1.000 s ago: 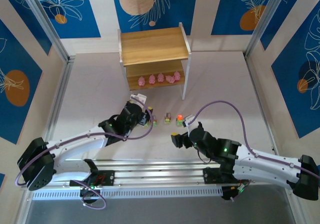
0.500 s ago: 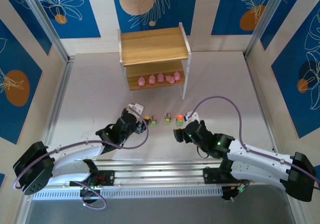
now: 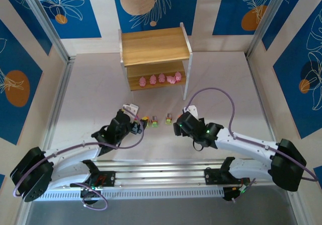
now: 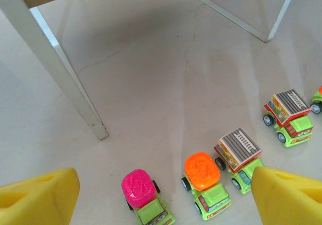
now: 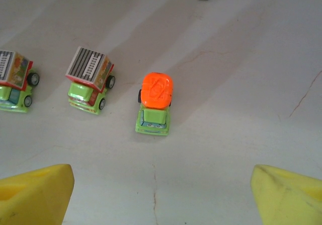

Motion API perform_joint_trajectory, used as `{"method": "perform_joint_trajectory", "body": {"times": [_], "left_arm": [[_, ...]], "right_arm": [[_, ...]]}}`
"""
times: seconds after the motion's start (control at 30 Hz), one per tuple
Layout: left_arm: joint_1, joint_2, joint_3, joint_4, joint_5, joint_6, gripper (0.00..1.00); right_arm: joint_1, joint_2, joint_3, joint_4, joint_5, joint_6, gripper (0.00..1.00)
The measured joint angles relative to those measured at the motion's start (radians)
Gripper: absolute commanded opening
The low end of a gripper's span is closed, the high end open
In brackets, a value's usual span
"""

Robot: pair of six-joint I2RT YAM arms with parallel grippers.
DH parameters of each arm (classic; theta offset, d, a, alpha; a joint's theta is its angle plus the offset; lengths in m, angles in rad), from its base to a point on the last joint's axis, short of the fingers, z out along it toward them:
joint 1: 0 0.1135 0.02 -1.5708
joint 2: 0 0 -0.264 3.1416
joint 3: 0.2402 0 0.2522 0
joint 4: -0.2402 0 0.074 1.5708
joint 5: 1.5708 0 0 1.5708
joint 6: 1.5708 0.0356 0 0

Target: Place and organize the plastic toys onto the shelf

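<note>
No text, number or brand can be read. The orange truck (image 5: 156, 101) and pink truck (image 4: 143, 195) bear raised marks on top, too blurred to make out. The side sticker on a grey truck (image 4: 287, 104) is illegible

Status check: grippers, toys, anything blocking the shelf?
Left gripper and right gripper open, empty. Five pink figures on shelf lower board; green trucks in row on table. Path to shelf open.
</note>
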Motion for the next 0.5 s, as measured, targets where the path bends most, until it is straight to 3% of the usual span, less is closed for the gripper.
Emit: {"method": "perform_joint_trajectory", "body": {"times": [0.5], "left_arm": [[0.1, -0.039, -0.022, 0.004, 0.134, -0.066, 0.92]], "right_arm": [[-0.132, 0.19, 0.131, -0.025, -0.057, 0.01, 0.77]]}}
